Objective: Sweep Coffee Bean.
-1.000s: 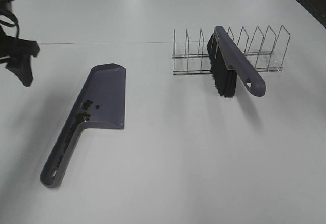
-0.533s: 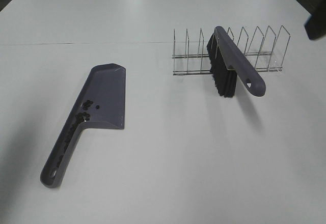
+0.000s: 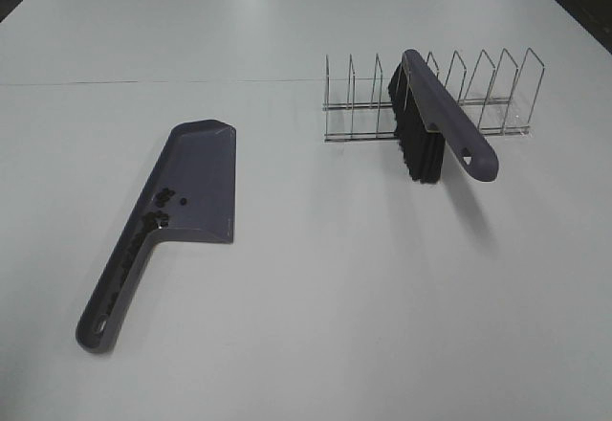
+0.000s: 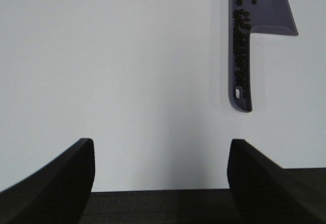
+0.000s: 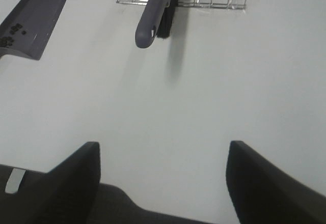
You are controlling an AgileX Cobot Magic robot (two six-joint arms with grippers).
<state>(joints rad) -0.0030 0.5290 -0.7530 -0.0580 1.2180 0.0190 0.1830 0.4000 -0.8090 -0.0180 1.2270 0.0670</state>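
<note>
coffee bean (image 4: 240, 35): tiny dark ovals along smooth purple dustpan (image 3: 196, 177) and its handle | brush (image 3: 435, 120): stiff black bristles, leaning in thin wire rack (image 3: 497, 91) | worktop (image 3: 335, 287): flat, white | my left end effector (image 4: 160, 170), right end effector (image 5: 163, 170): wide apart, holding nothing

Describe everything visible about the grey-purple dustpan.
The grey-purple plastic dustpan lies flat on the white table, left of the wire rack, untouched by either gripper. It has a flat rectangular scoop with raised side walls and a long channelled handle ending in a hanging hole. Small dark coffee beans sit at the rear of the scoop and along the handle channel.
</note>
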